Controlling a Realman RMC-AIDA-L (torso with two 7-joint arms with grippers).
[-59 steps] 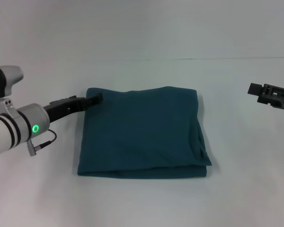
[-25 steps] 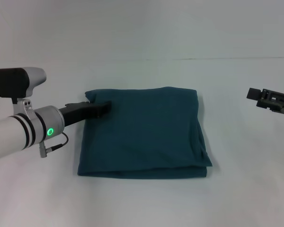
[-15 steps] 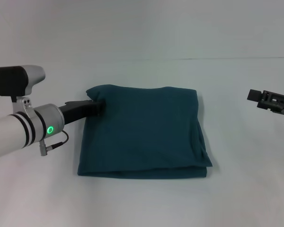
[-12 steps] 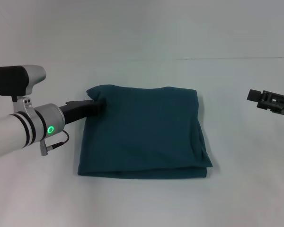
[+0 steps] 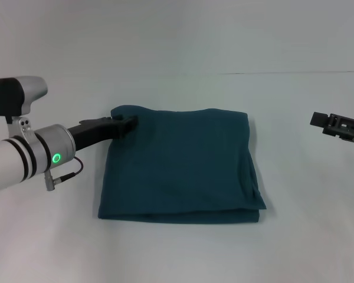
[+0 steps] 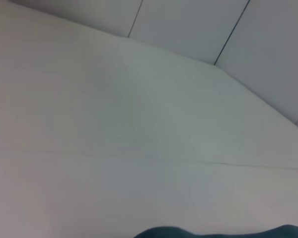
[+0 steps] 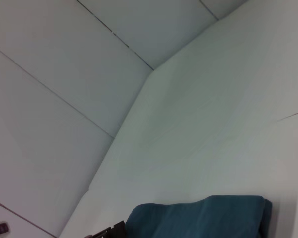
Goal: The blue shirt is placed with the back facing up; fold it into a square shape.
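The left gripper (image 5: 127, 124) is at the far left corner of the blue shirt (image 5: 183, 165), and it is opening to let go of that corner, which is lifted a little. The shirt lies in the middle of the white table (image 5: 183, 253), already folded into a near-square. To finish well, the corner should be laid flat and square, without dragging the layers below. The right gripper (image 5: 318, 121) waits well apart at the right; one cannot tell if it is released or clenched.
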